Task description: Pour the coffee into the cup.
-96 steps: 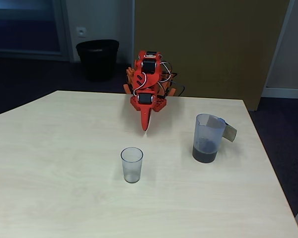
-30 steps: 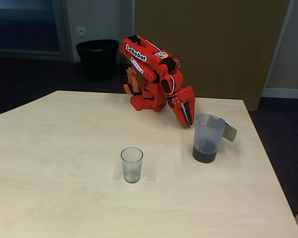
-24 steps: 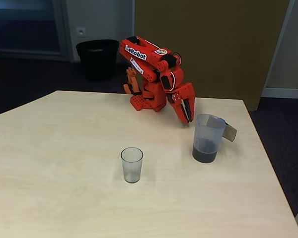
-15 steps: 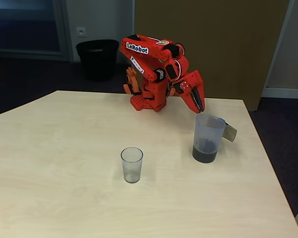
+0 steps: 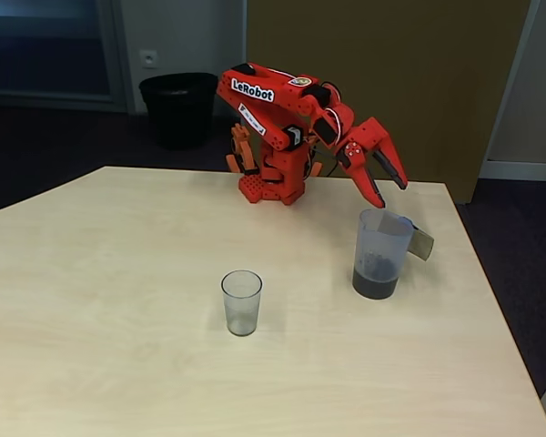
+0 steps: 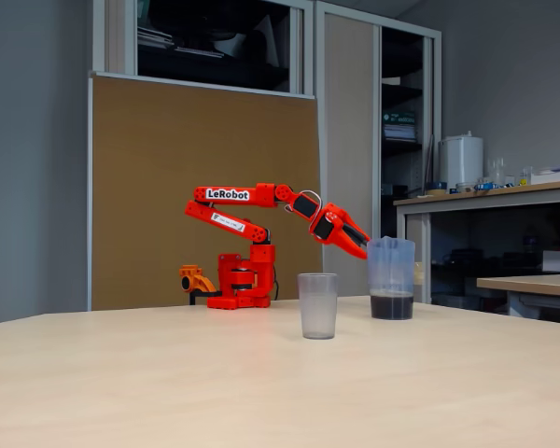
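Clear plastic cup (image 5: 242, 302), matt wood-look table (image 5: 118, 273)

A: How many containers stand on the table (image 5: 118, 273)?

B: Two: one clear cup (image 5: 241, 302) and one taller jug (image 5: 380, 253).

A: How many hold liquid?

B: One. Only the jug has coffee (image 5: 375, 285) at its bottom.

A: Arms?

B: One red arm (image 5: 282, 109) with one gripper (image 5: 389, 189), two fingers.

A: Anything on the floor?

B: One black bin (image 5: 178, 107).

From its folded rest I have swung the arm (image 5: 282, 100) out rightward in a fixed view; the gripper (image 5: 389, 188), previously closed, has parted its jaws above the jug (image 5: 380, 252), near its rim.
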